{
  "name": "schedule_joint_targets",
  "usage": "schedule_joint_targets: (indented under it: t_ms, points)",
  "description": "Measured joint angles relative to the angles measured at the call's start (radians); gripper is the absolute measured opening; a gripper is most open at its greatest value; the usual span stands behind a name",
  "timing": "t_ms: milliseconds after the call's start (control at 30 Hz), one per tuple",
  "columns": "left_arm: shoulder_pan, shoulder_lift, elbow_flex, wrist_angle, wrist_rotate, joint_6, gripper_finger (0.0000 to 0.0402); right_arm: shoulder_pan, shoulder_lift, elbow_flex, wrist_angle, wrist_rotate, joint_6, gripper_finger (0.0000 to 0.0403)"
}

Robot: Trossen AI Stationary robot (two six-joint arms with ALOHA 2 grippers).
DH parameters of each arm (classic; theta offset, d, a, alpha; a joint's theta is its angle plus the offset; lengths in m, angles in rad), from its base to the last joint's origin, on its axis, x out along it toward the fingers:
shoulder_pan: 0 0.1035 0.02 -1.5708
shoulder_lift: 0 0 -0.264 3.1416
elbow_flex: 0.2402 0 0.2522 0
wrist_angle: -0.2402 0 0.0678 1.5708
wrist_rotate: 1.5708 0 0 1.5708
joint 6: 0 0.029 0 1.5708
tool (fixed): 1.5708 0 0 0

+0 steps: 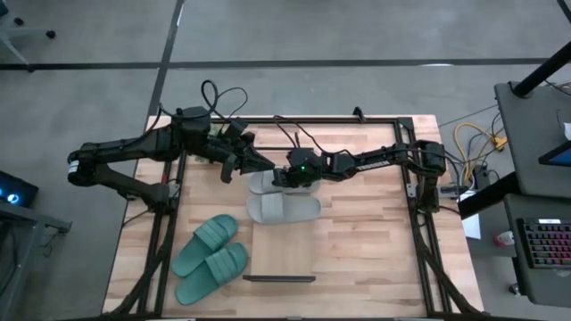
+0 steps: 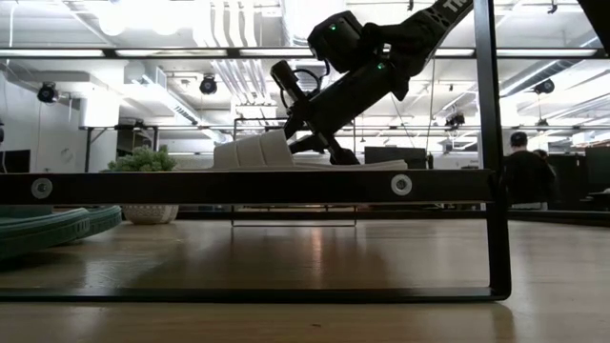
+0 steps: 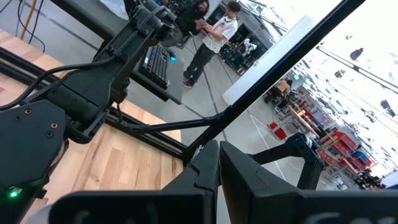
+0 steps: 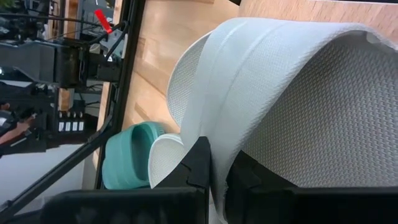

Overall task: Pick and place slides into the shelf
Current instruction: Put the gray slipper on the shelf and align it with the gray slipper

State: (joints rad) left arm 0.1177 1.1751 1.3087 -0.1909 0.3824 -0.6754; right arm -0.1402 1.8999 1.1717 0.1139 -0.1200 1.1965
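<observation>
Two light grey slides lie on the far half of the narrow wooden shelf [image 1: 282,259]: one [image 1: 284,209] lies free on its sole, the other [image 1: 264,184] is half hidden under my right gripper [image 1: 284,178], which is shut on its strap. In the low view both grey slides [image 2: 253,152] sit on the shelf's top plank [image 2: 286,186]. The teal-green pair [image 1: 211,259] lies soles down on the table, left of the shelf. My left gripper [image 1: 239,162] hovers shut and empty just left of the right gripper. My right gripper pinches the edge of the grey slide's wide strap [image 4: 219,163] between its two fingers [image 4: 198,163]. One finger is on the strap's outer face, the other on its textured inner side. The fingers slant down from the table's right. The slide's sole rests on the shelf.
Black metal frame rails run along the table's left [image 1: 165,232], right [image 1: 419,241] and far [image 1: 339,120] sides. The shelf's black end frame [image 2: 496,171] stands near the front. Bare tabletop [image 1: 366,250] lies right of the shelf. People stand in the room beyond.
</observation>
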Motion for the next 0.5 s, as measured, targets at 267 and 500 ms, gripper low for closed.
schedule_joint_targets:
  t_ms: [267,500]
  points:
    - [-0.001,0.000,0.000,0.000,0.000,0.001,0.0000,0.000,0.000,0.000,-0.003,0.000,0.002,0.0013]
    - [-0.001,0.000,0.000,0.000,0.000,0.001,0.0000,0.000,0.000,-0.001,-0.004,-0.003,0.008,0.0033]
